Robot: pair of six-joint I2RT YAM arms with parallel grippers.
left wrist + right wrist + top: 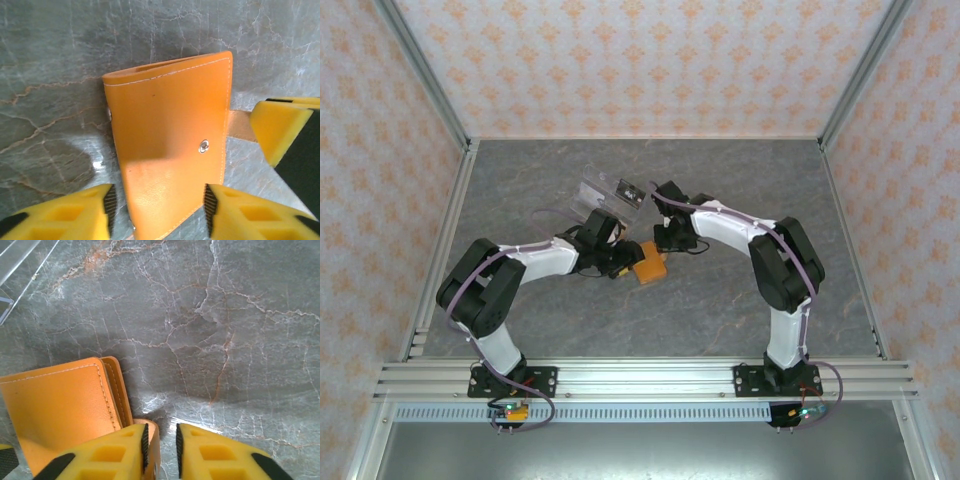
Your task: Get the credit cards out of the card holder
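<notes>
The closed card holder (170,145), contents hidden, has the right end effector (161,435) closing by its strap; the left end effector (159,200) is spread open astride it, details lost overhead.

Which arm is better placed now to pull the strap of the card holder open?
The right, probably. The right gripper is closing by the strap of the closed card holder; the left gripper stands open astride its body, better suited to steady it.

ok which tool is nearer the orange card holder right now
Right. The right tool is closing by the card holder's side strap, not yet pinching it. The left tool is open astride the holder's body, not gripping.
</notes>
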